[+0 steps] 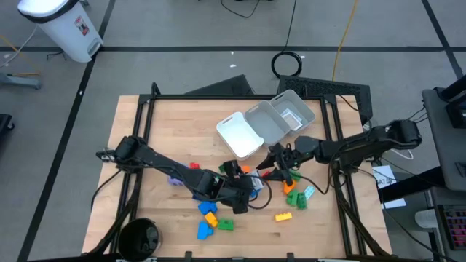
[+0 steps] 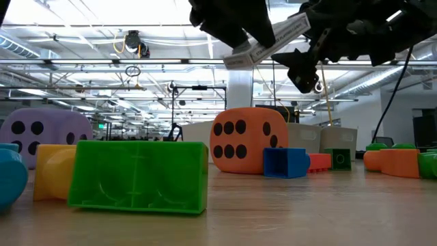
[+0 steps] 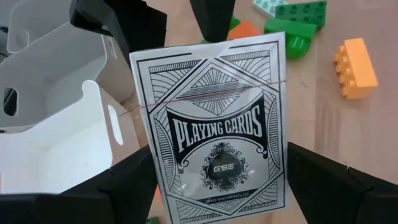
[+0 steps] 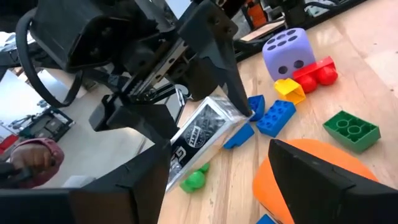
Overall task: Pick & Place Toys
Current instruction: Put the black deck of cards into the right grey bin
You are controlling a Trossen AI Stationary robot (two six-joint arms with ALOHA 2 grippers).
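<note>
Left end effector (image 4: 205,127) is clamped on a pack of playing cards (image 3: 217,124), fingers pinching its two long edges so the printed face points back at the wrist cam. Pack is lifted clear of the bench (image 1: 160,131), near the middle, just short of the white tray (image 1: 240,135) and the open clear tray (image 1: 280,120) behind it. Prob. the carry step: held high so it clears the loose bricks on the way to a tray.

Right end effector (image 1: 280,156) sits close by, just across from the pack, above the orange die (image 2: 247,140). Its fingers look spread; it may be waiting for a handover or lining up on the die, can't say which.

Rest of the toys are on the bench, not sorted yet:
- purple die (image 4: 287,48) w/ red, yellow, blue bricks beside it
- green brick (image 2: 140,176) near the front edge
- orange brick (image 3: 356,67) and more green ones towards the right arm's side

Most of the job looks undone.
</note>
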